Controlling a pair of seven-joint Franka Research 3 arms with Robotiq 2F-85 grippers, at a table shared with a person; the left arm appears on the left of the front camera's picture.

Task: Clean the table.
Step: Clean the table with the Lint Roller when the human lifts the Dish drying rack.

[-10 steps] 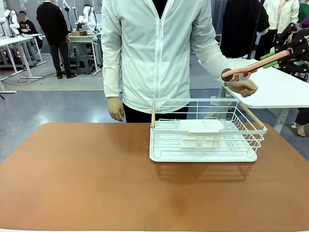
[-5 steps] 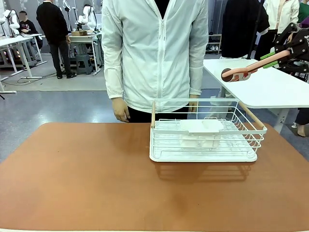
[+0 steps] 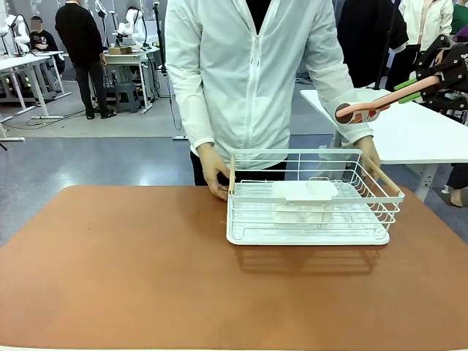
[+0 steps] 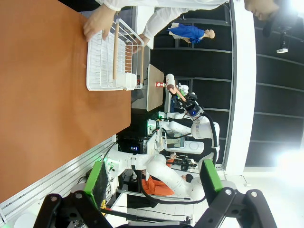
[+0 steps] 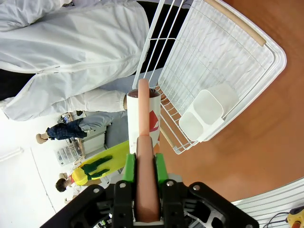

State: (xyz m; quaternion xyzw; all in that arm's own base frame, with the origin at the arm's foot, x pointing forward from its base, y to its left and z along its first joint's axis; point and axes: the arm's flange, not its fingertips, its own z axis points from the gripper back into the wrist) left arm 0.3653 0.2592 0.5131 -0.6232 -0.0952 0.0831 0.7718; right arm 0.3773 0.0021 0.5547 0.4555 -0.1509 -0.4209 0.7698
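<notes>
The right pincer (image 5: 144,164) is pressed together on the pink handle of a lint roller (image 5: 142,118), its green pads (image 5: 128,167) flat against either side of the handle. In the front view this right pincer (image 3: 430,79) hangs high at the far right, above a white table (image 3: 417,135) that stands behind the work area, and the lint roller (image 3: 355,111) sticks out from it towards the middle, its white roll with red print at the free end, well clear of any surface.

The left pincer (image 4: 154,183) is spread wide, its green-padded fingers (image 4: 97,183) well apart and held off the near edge of the table (image 4: 47,95).

The table (image 3: 146,278), broad and reddish-brown with rounded corners, fills the lower half of the front view. On its far right part sits a white wire rack (image 3: 307,219) on a white tray, with a wooden bar at each short side. Inside it a small white tub (image 3: 303,191) hangs at the near long side; the right wrist view shows this tub (image 5: 206,114) as two-celled and hung at the rack's edge.

A person in a white zip jacket (image 3: 256,73) stands at the far side, just behind the rack. One hand (image 3: 214,172) is on the rack's left end by the wooden bar, the other hand (image 3: 369,152) on its right end
</notes>
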